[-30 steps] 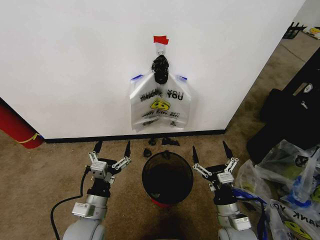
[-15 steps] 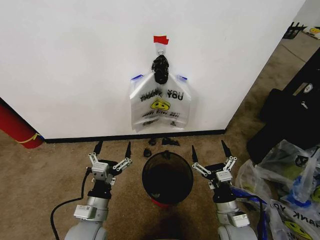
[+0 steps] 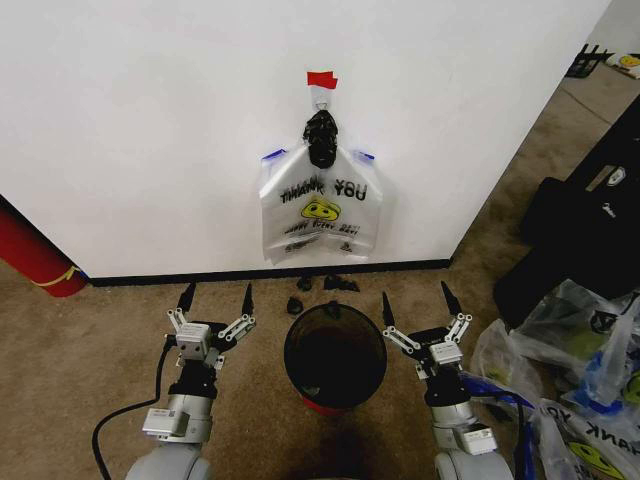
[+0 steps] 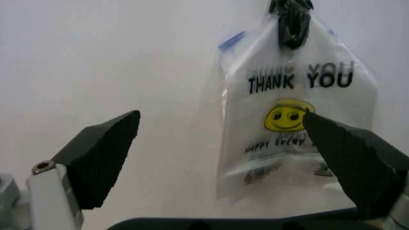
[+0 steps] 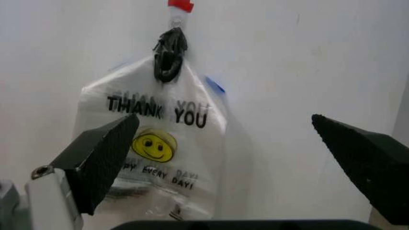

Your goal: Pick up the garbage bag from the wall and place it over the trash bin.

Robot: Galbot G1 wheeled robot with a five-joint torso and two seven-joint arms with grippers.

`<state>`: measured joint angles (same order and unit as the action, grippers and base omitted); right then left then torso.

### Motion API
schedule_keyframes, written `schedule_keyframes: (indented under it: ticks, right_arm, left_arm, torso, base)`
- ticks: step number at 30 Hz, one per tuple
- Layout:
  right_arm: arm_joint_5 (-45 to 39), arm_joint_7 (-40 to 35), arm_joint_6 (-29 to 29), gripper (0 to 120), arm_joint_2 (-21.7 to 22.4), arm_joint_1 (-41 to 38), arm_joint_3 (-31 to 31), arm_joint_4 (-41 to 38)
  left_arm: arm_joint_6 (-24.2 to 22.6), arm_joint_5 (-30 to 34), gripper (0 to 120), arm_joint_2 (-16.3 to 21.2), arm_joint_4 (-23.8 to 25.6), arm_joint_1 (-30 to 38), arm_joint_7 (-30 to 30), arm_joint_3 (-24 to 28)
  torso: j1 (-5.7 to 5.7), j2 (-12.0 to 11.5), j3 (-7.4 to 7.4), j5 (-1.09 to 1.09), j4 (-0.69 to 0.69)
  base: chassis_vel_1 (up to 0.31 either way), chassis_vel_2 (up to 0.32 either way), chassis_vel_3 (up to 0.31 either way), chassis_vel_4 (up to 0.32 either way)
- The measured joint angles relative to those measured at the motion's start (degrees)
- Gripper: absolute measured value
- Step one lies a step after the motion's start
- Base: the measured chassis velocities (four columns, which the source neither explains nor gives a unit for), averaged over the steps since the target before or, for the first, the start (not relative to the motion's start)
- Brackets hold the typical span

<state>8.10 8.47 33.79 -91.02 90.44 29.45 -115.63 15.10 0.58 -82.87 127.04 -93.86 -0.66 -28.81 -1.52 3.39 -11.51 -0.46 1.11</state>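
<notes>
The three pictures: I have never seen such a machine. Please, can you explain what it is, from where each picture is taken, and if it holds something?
It is a wheeled robot with two arms. The wide picture comes from a camera on its head, looking down and forward. The left tool and the right tool are both open and empty, low in front of the white wall, one on each side of the trash bin, a small round black bin on the brown carpet.

The other two pictures come from cameras on the wrists; the dark wedges in them are that tool's own fingers.

The garbage bag hangs on the wall under a red tape strip. It is white, with "THANK YOU" and a yellow smiley. A black knotted bundle sits at its top. More bags lie on the floor to the right. Nothing is held.
</notes>
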Motion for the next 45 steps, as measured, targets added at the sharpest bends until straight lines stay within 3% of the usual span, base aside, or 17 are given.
schedule_keyframes:
  ticks: [42,45]
  right_arm:
    - [0.5,0.4,0.9,100,0.0,-1.2,-0.6,1.4]
    - [-0.8,-1.7,-1.0,100,0.8,-2.6,-1.9,1.4]
  left_arm:
    - [1.0,-0.5,100,0.5,-0.1,-0.5,0.1,-0.1]
    - [1.1,-0.8,100,0.5,-0.1,-0.7,0.2,0.1]
  torso:
    - [0.0,0.0,0.0,0.0,0.0]
    - [0.0,0.0,0.0,0.0,0.0]
  base:
    - [0.0,0.0,0.0,0.0]
    - [0.0,0.0,0.0,0.0]
